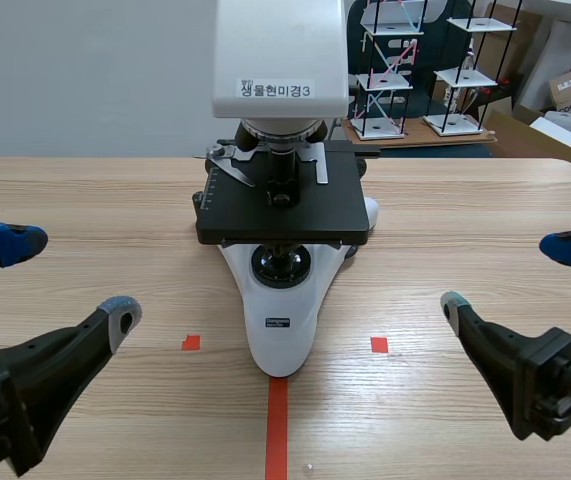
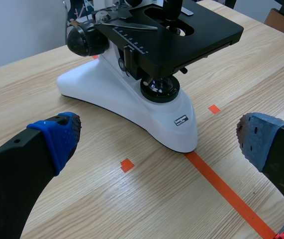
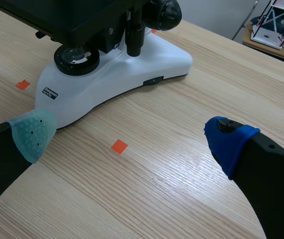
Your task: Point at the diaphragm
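Left tool [image 1: 71,278] and right tool [image 1: 509,275] gape wide — microscope [image 1: 281,330] between, well apart.

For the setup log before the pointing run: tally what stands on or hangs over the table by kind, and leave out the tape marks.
microscope: 1
grippers: 2 (left gripper, right gripper, both open and apart from the microscope)
Total: 3

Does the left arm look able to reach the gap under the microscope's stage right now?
Probably yes: the left gripper is open, only bare table lies between, and the gap under the stage looks open toward it.
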`<state>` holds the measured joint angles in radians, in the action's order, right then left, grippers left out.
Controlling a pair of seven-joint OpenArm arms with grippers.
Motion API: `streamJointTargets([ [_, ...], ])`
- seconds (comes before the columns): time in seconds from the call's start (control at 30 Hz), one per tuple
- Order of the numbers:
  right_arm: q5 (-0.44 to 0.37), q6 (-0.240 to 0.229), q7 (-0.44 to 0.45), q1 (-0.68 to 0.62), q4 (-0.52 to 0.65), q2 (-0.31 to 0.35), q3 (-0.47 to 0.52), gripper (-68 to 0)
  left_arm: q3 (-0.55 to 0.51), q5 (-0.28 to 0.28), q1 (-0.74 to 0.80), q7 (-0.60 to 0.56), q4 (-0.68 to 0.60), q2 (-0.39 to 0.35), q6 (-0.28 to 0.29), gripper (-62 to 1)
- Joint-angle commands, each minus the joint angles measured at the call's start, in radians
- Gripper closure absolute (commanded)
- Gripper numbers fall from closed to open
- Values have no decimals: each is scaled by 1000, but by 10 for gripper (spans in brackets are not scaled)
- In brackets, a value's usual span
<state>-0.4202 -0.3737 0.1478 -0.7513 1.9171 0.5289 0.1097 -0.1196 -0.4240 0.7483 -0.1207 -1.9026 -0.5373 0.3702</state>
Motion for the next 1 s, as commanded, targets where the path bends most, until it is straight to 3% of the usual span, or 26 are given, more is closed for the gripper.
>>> streamJointTargets([
  [0.0,-11,3,-7,3,12,8,9,-667,-4,-9,2,-10,-21,2,2,-623],
  [0.7,12,4,-7,3,12,9,9,-667,-4,-5,2,-3,-21,3,2,-623],
  [0.97,12,4,-4,3,12,8,9,-667,31,7,-5,-143,36,7,2,-623],
])
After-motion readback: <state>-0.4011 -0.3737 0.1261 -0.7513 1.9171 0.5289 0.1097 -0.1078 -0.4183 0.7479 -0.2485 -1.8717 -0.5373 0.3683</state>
